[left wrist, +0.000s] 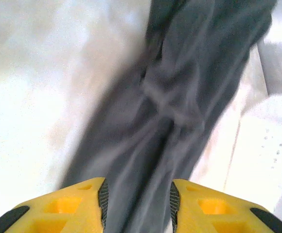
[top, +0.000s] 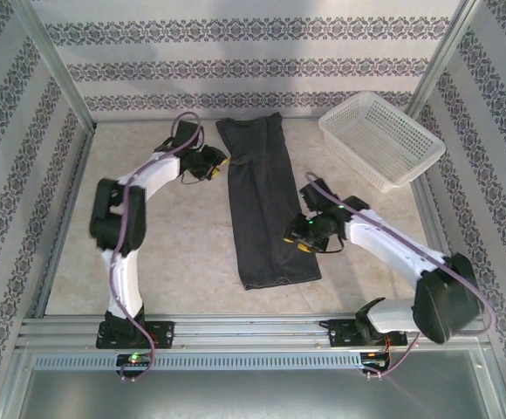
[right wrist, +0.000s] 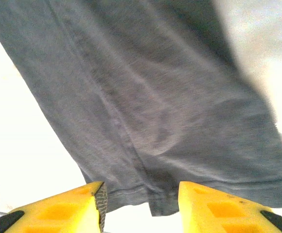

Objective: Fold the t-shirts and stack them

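**Long strip running 6 to 12, a gripper at each flank**

The right gripper (top: pixel 298 237) is sitting nearest, at the 3 o'clock edge of the charcoal t-shirt (top: pixel 262 201) and close to its near hem. Its jaws are standing partly apart, holding nothing. The t-shirt is lying mid-table (top: pixel 174 271) as a narrow folded strip, its long axis pointing from 6 to 12. Farther up, the left gripper (top: pixel 214 164) is sitting at the 9 o'clock edge near the far end, jaws likewise parted and seemingly empty. The white mesh basket (top: pixel 382 140) is waiting at 2 o'clock.
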